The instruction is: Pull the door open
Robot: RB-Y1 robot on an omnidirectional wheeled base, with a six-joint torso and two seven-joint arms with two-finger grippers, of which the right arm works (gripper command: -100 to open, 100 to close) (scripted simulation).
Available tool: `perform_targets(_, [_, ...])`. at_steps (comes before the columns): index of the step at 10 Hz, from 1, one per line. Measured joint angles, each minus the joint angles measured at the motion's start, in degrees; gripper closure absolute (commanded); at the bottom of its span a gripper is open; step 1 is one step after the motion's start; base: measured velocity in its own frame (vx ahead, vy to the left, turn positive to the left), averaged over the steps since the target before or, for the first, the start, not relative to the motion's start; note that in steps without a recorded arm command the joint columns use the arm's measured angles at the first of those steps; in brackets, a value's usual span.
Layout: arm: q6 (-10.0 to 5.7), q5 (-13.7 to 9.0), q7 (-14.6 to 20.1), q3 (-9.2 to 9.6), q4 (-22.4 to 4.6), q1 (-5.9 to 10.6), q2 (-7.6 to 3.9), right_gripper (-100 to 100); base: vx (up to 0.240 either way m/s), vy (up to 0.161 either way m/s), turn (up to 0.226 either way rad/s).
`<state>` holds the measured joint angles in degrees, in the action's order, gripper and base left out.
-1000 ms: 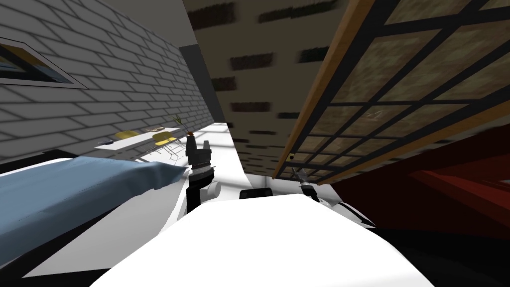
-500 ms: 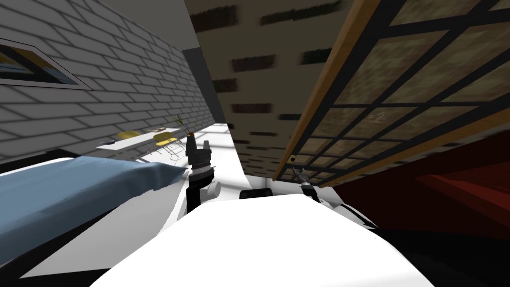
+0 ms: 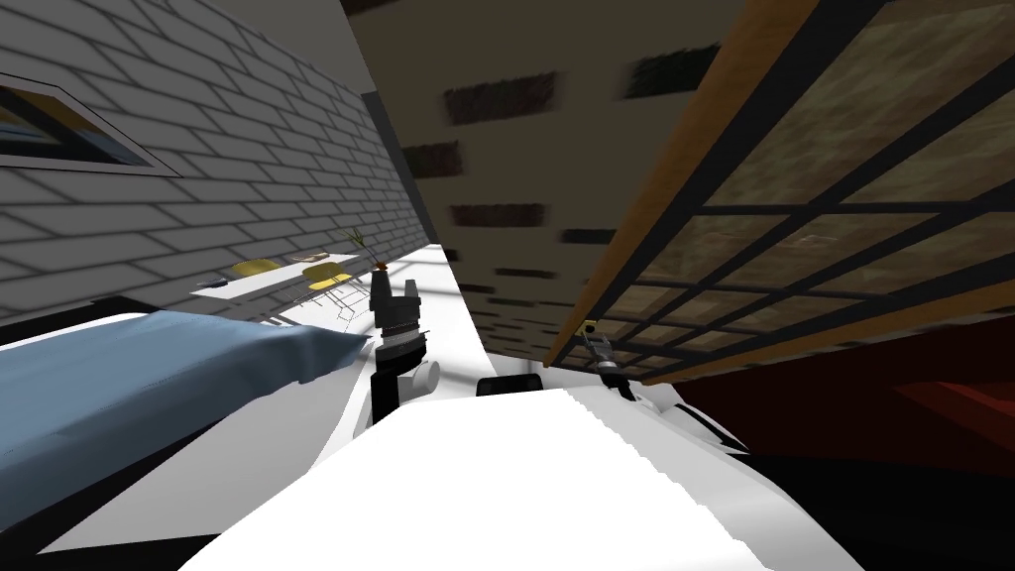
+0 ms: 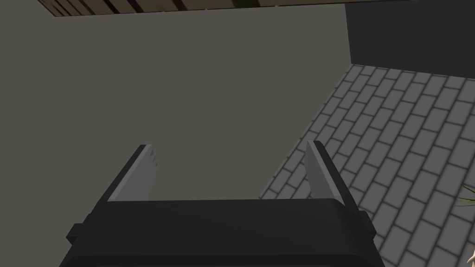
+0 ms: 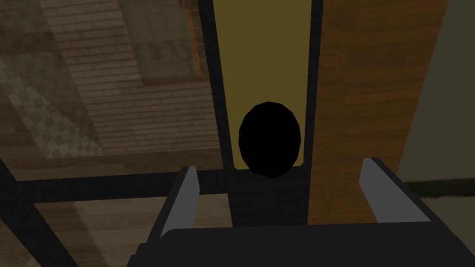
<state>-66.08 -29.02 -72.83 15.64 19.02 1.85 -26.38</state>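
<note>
Standing spread, the fingers of our right gripper (image 5: pixel 280 165) frame the round black knob (image 5: pixel 269 136), not yet pinching it. We judge the knob hard and slippery, best taken squarely across its middle. It sits on a yellow plate (image 5: pixel 264 60) at the wooden edge of the glazed door (image 5: pixel 371 92), likely heavy and stiff. Our left gripper (image 4: pixel 230 149) idles apart, fingers spread too.

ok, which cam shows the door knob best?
Right wrist view: the black round knob sits close, centred between the open jaws. Head view has it as a tiny speck on the door; left wrist view faces a wall.
</note>
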Motion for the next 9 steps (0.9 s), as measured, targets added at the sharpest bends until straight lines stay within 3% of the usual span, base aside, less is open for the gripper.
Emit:
perform_targets(2, [0.22, -0.1, -0.3, -0.18, -0.4, 0.31, 0.34, -100, 0.103, -0.041, 0.001])
perform_targets(3, [0.03, 0.0, -0.3, -0.06, -0.5, 0.09, 0.51, 100, -0.028, 0.017, 0.016])
perform_targets(9, [0.16, -0.1, -0.3, -0.18, -0.4, 0.29, 0.35, 100, -0.008, 0.0, 0.004])
